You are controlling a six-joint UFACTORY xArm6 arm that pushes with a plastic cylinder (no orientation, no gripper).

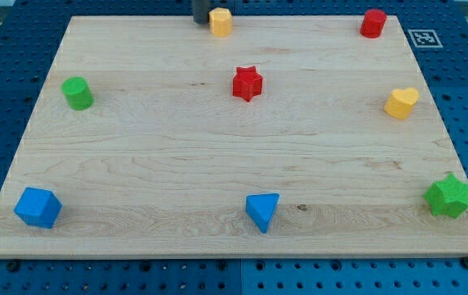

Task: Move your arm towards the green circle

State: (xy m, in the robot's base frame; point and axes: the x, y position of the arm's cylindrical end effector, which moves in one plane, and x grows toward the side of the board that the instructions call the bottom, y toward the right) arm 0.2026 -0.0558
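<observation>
The green circle (77, 93) is a short green cylinder standing near the left edge of the wooden board (152, 172). My tip (201, 22) shows at the view's top edge, a dark rod end right beside the left of a yellow block (220, 21). The tip is far to the upper right of the green circle, with bare wood between them.
A red star (247, 83) lies at the centre top. A red block (373, 23) is at the top right, a yellow heart (402, 102) at the right. A green star (448, 196), a blue triangle (262, 211) and a blue cube (37, 206) line the bottom.
</observation>
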